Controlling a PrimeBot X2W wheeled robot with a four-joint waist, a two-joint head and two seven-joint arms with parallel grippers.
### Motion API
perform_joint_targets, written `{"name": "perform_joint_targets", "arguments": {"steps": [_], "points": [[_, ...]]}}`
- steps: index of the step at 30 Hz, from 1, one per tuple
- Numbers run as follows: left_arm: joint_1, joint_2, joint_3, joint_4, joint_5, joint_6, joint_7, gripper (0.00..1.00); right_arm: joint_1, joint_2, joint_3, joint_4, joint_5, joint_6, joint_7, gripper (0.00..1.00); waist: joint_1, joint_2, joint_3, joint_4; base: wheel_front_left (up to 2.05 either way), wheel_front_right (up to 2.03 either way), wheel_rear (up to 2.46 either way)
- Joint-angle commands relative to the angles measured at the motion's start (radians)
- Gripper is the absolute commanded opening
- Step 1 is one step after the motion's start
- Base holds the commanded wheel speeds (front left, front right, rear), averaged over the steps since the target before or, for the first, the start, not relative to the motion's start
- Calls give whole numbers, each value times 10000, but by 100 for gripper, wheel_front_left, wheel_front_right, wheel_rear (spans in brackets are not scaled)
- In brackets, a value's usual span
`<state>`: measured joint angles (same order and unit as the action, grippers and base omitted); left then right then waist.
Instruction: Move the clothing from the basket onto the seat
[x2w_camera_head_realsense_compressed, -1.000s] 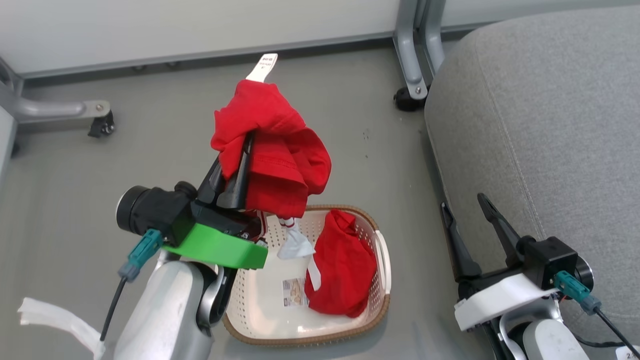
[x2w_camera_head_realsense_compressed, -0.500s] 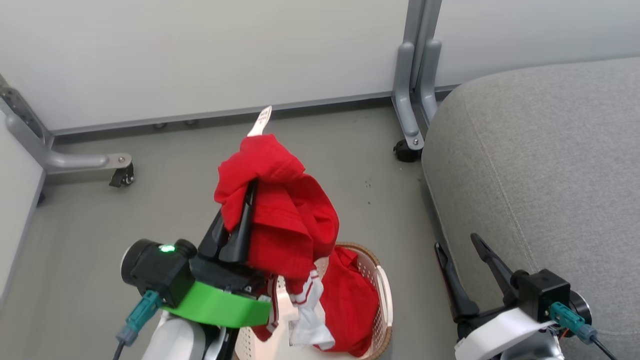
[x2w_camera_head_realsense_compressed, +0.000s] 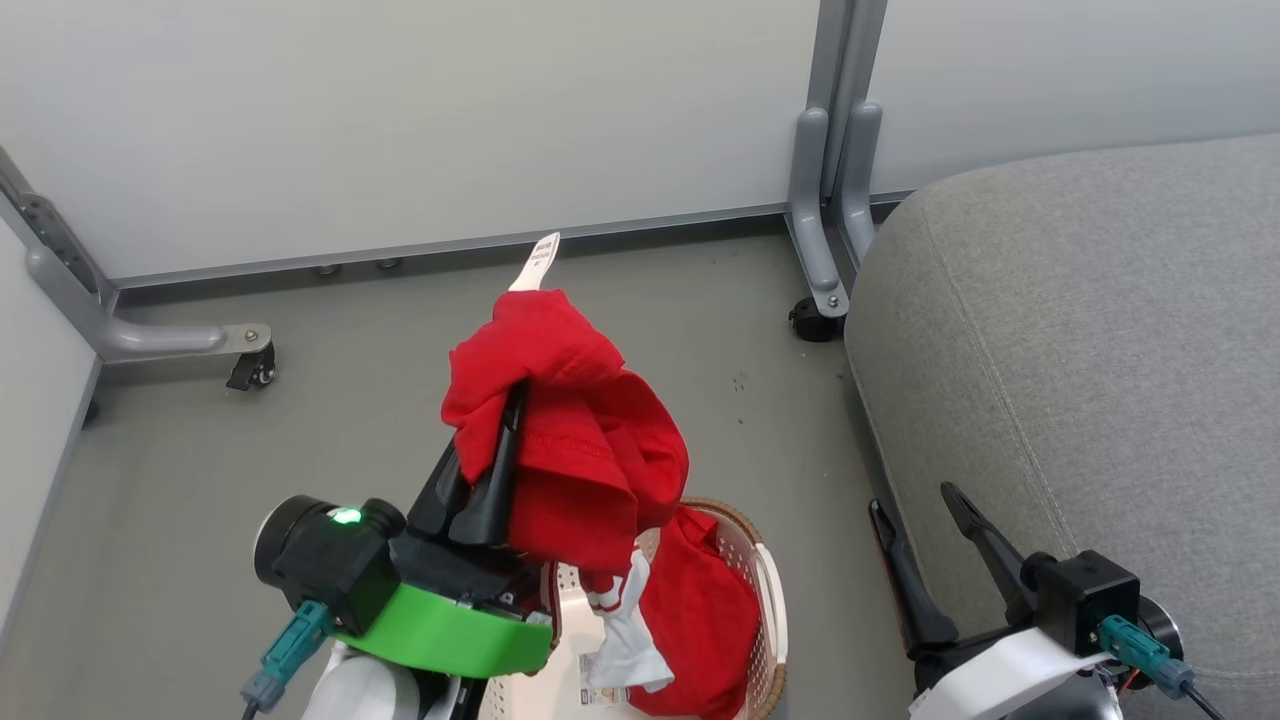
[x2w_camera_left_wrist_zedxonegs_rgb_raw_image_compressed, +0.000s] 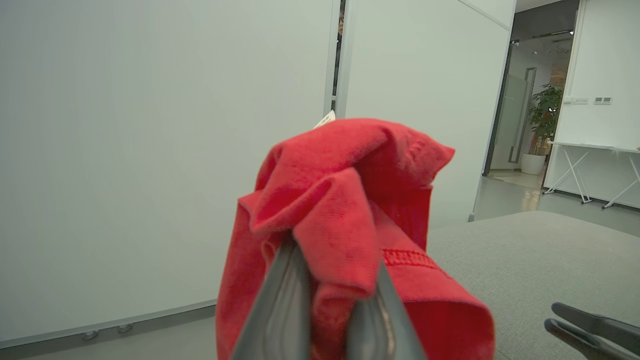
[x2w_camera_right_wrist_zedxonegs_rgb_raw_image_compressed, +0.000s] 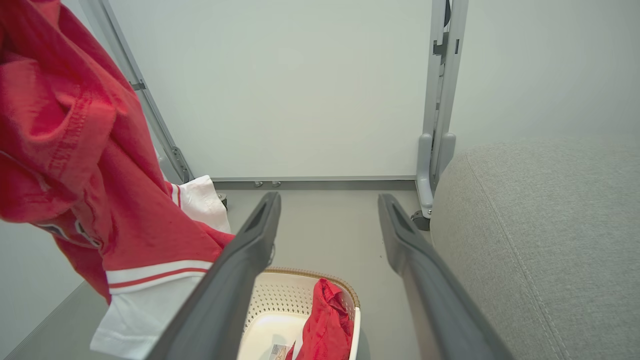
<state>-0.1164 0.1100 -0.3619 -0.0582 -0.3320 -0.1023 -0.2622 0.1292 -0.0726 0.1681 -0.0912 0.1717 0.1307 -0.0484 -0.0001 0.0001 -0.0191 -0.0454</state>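
Left end effector (x2w_camera_head_realsense_compressed: 512, 405) was clamped tight on the red jersey (x2w_camera_head_realsense_compressed: 585, 455). The fabric was bunched over both fingers, with a white tag (x2w_camera_head_realsense_compressed: 538, 262) poking off the top and the white-striped hem dangling over the basket (x2w_camera_head_realsense_compressed: 768, 585). The plain red garment (x2w_camera_head_realsense_compressed: 705, 620) sat in the basket, heaped against its right-hand wall. Right end effector (x2w_camera_head_realsense_compressed: 910, 500) was wide open with nothing in it, parked low right next to the seat (x2w_camera_head_realsense_compressed: 1080, 350).

The basket was on the grey floor (x2w_camera_head_realsense_compressed: 300, 440), just beside the seat's rounded edge. Behind all that were pale wall panels (x2w_camera_head_realsense_compressed: 400, 120) along the floor's far edge, plus grey metal legs (x2w_camera_head_realsense_compressed: 828, 230) on casters. The left wrist view also caught a potted plant (x2w_camera_left_wrist_zedxonegs_rgb_raw_image_compressed: 544, 107) way off down a corridor.

Compared to a second before, the whole head view had shifted, so that was the camera moving: more wall, and the basket down at the bottom edge. Both grips were the same as before, and the jersey hung over the basket like earlier.
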Motion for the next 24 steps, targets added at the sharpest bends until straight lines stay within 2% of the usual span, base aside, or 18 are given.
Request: {"name": "perform_joint_targets", "arguments": {"steps": [1, 7, 11, 17, 24], "points": [[54, 32, 14, -39, 31, 42, -35, 0, 98, 9, 7, 13, 35, 1, 18, 100, 1, -1, -6, -6, 0, 0, 0], [36, 51, -4, -47, 11, 23, -35, 0, 66, 10, 52, 89, 71, 1, -10, 100, 1, -1, -2, 2, 0, 0, 0], [-64, 61, -36, -19, 29, 13, -35, 0, -156, -146, 594, 125, 313, 1, 78, 100, 1, -1, 35, 41, 0, 0, 0], [-185, 64, -62, 20, 54, -15, -33, 0, -826, -639, 2470, 198, 1157, 1, 325, 100, 1, -1, 105, 112, 0, 0, 0], [-281, 23, -189, 84, 91, -43, -33, 0, -2273, -980, 4543, 753, 2234, 1, 73, 100, 1, -1, 179, 280, 0, 0, 0]]}}
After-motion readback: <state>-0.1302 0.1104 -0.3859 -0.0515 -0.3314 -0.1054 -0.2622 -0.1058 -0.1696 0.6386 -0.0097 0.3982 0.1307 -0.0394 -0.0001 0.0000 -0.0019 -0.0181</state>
